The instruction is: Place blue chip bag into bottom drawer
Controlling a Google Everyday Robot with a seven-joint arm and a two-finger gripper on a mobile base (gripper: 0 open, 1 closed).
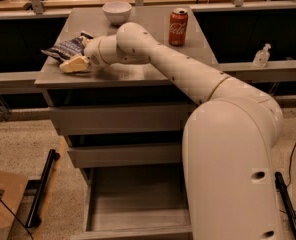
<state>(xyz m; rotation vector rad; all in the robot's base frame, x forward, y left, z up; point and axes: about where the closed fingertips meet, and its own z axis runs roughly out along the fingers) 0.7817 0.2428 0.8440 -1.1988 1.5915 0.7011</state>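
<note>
- My claw (pixel 74 64) sits low over the left front corner of the table (pixel 90 20), tan tip pointing left, close to the edge.
- Claw state: cannot tell whether it is wide, narrow or gripping; the view does not settle it.
- Blue chip bag (pixel 66 48) lies on the table directly behind the claw, touching it or nearly so. It looks crumpled, and white patches show on the dark foil.
- My arm (pixel 178 69) runs from the claw rightward across the front of the table, down to my large pale body at lower right.
- White bowl (pixel 116 11) stands near the back edge of the table, well apart from the bag.
- Red soda can (pixel 178 27) stands upright on the right part of the table, behind my arm.
- Below the table: two grey drawers (pixel 119 120), fronts roughly flush.
- Bottom drawer (pixel 133 199) is pulled out toward the camera, its grey floor showing and my body hiding its right side.
- Cardboard box (pixel 3 204) sits on the floor at lower left.
</note>
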